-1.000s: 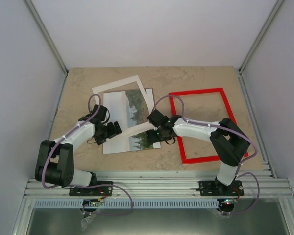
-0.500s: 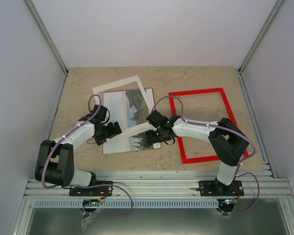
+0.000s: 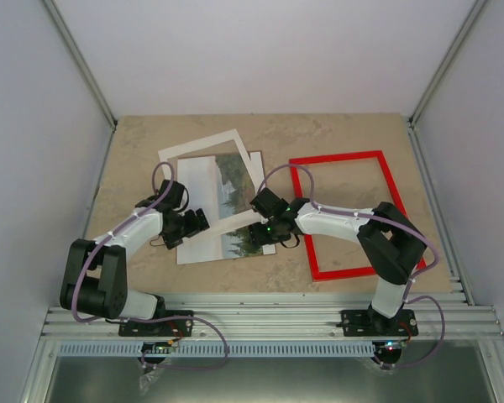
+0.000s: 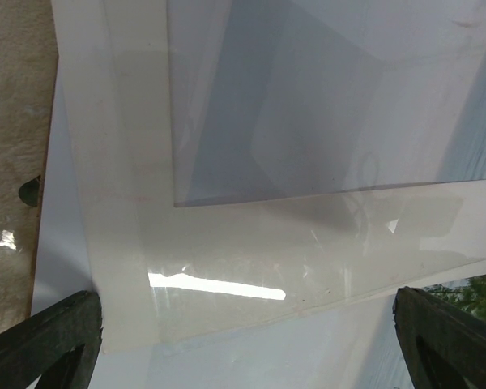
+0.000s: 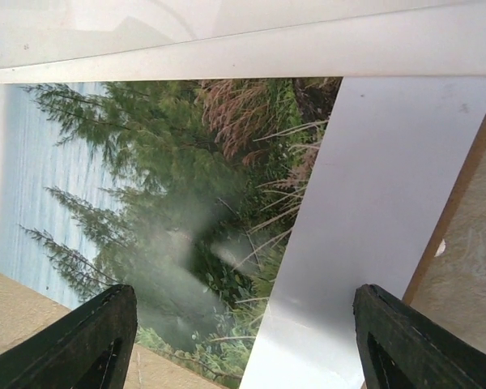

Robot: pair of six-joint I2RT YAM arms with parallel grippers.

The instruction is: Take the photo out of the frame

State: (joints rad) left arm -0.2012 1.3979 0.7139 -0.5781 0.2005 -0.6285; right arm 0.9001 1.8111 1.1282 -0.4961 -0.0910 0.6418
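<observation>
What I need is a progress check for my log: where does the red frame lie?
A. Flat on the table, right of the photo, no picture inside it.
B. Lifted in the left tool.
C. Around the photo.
A: the frame lies flat on the table, with bare tabletop showing through it and the photo to its left.

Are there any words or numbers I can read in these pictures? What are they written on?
No words, numbers or signs can be read anywhere in these views.
The photo: only trees and water, no writing.
The frame: plain red, no label.
The white mat: blank.
The arms show no lettering that can be made out.
</observation>
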